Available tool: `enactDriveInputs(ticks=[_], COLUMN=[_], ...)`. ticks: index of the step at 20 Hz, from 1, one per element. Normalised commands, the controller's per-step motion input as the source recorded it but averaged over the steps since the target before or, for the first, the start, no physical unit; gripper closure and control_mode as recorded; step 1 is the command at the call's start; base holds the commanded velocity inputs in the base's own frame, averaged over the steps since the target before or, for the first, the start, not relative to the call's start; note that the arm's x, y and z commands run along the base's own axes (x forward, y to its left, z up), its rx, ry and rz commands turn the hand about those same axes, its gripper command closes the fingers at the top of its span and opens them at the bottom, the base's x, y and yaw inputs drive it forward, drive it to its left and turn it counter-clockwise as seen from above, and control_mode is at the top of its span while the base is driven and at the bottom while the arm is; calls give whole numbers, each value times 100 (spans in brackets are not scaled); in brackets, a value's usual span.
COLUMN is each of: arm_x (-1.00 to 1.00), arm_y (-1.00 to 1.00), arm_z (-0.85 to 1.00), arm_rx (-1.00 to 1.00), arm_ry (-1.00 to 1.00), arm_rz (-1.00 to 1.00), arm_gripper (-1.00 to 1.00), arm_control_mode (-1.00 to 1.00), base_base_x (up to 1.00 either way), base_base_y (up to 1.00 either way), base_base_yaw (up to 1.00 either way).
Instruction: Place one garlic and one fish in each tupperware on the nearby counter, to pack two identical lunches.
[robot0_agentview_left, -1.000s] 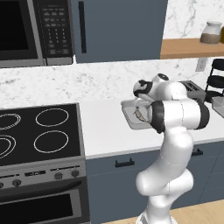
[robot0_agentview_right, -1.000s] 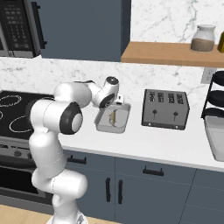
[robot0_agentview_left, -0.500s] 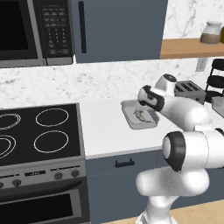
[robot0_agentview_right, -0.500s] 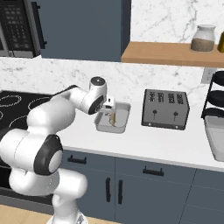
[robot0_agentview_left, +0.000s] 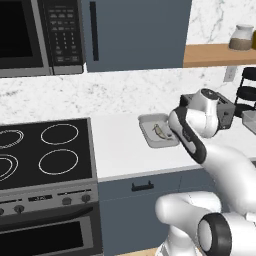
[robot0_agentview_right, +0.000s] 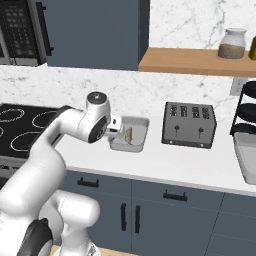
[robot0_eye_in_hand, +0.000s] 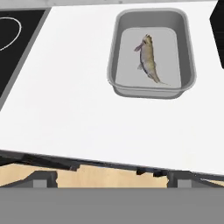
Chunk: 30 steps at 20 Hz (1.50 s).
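Observation:
A light-grey tupperware (robot0_eye_in_hand: 151, 89) stands on the white counter (robot0_eye_in_hand: 65, 96) with one grey-brown fish (robot0_eye_in_hand: 148, 59) lying in it. My gripper (robot0_eye_in_hand: 109, 179) is open and holds nothing, drawn back above the counter's front edge on the near side of that tray. From the right base view the gripper (robot0_agentview_right: 117, 128) sits just left of the tupperware (robot0_agentview_right: 140, 122) and the fish (robot0_agentview_right: 128, 135). In the left base view the tupperware (robot0_agentview_left: 148, 122) and fish (robot0_agentview_left: 159, 131) lie left of my arm. Another tupperware (robot0_agentview_right: 245, 157) is at the far right. The garlic is out of view.
A grey toaster (robot0_agentview_right: 190, 124) stands right of the tray with the fish, and a black tiered rack (robot0_agentview_right: 245, 107) beyond it. The stove (robot0_agentview_left: 40, 155) lies to the left. A wooden shelf (robot0_agentview_right: 195, 60) with a jar (robot0_agentview_right: 232, 44) hangs above.
The hand has pulled back from over the tupperware toward the counter's front edge as the arm folded in. The fish stays in the tray, and the jaws remain open.

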Motion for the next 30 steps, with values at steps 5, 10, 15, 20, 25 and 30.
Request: enactDriveInputs(ticks=[5, 10, 15, 20, 25, 30], arm_x=[-84, -81, -85, -70, -31, 0], arm_y=[20, 20, 10, 9, 0, 0], arm_z=[40, 50, 62, 49, 31, 0], arm_rx=[-2, -2, 0, 0, 0, 0], arm_ry=[0, 0, -1, 0, 0, 0], arm_rz=[0, 0, -1, 0, -2, 0], arm_gripper=[-100, -100, -100, -100, -100, -100], arm_control_mode=[-100, -100, -100, -100, 100, 100], base_base_x=[0, 0, 0, 0, -4, -60], base_base_y=[0, 0, 0, 0, 0, 4], base_base_yaw=[0, 0, 0, 0, -1, -2])
